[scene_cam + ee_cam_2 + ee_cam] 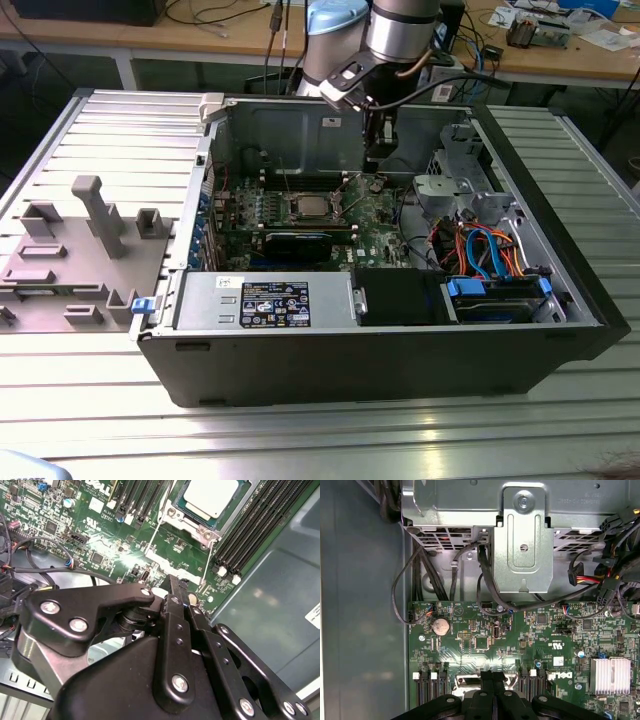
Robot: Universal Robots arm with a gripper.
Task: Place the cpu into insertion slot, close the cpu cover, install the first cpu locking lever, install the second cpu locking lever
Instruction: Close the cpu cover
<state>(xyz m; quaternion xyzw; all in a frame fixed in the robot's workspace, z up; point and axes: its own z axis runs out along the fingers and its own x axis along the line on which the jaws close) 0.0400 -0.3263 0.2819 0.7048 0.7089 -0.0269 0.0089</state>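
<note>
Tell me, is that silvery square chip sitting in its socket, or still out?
In. In the second wrist view the cpu lies flat inside the insertion slot, its metal rim framing it.

Mobo [372, 215] open; drive cage [447, 190], cables [483, 250] nr.

We see the gripper [175, 582] in the foreground, its black fingers [172, 630] pressed together above the green motherboard [100, 535]. Beyond the tips and apart from them lies the cpu [210, 497], silvery top up, with the cpu cover [196, 526] framing it. Two thin wire levers [154, 532] run from that frame toward the fingers. Black memory slots [250, 530] flank the cpu. A grey case wall [270, 610] stands beside one bank, and dark cables [7, 585] loop at the board's far side.
</note>
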